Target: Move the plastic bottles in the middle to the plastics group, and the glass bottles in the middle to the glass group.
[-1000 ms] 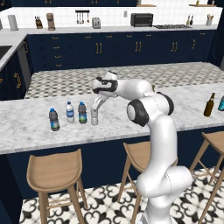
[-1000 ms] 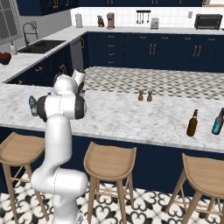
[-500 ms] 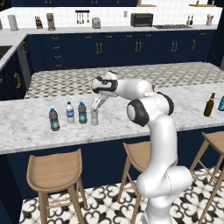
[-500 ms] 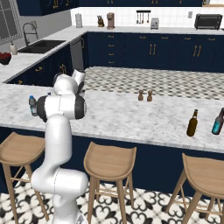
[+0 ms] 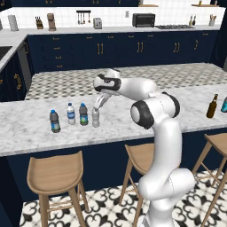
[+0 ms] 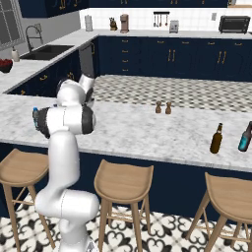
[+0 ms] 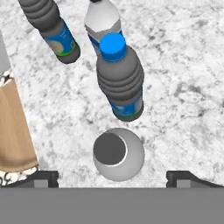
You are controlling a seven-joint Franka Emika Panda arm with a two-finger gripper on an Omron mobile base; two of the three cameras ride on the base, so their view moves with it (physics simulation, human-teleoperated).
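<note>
- A white robot arm is reaching out over a long marble counter (image 5: 26, 133) in a dark blue kitchen, with wooden stools (image 5: 55, 175) lined up along the near side.
- The claw (image 5: 98, 103) is hanging just above a pale clear-grey bottle (image 5: 95, 118) at the right end of a row of four small water bottles.
- From the hand view, the claw's two dark tips are standing wide apart at the bottom corners, with the pale bottle's grey top (image 7: 118, 154) between them and free of both; the claw is gripping nothing.
- That bottle is standing upright on its own, which suggests it is being left here to join the plastics.
- Just beside it is standing a dark bottle with a blue cap (image 5: 83, 114), then a clear-white bottle (image 5: 70, 113), then another dark bottle (image 5: 54, 122) slightly apart at the far left; all four are clustering together as one plastics group.
- Far to the right along the counter, a slim brown glass bottle (image 6: 216, 139) is standing close beside a teal glass bottle (image 6: 244, 137), the two forming the glass group.
- Two small brown shakers (image 6: 163, 107) are sitting near the back edge of the counter, apart from both groups.
- Judging by these placements, the sorting is looking close to finished.
</note>
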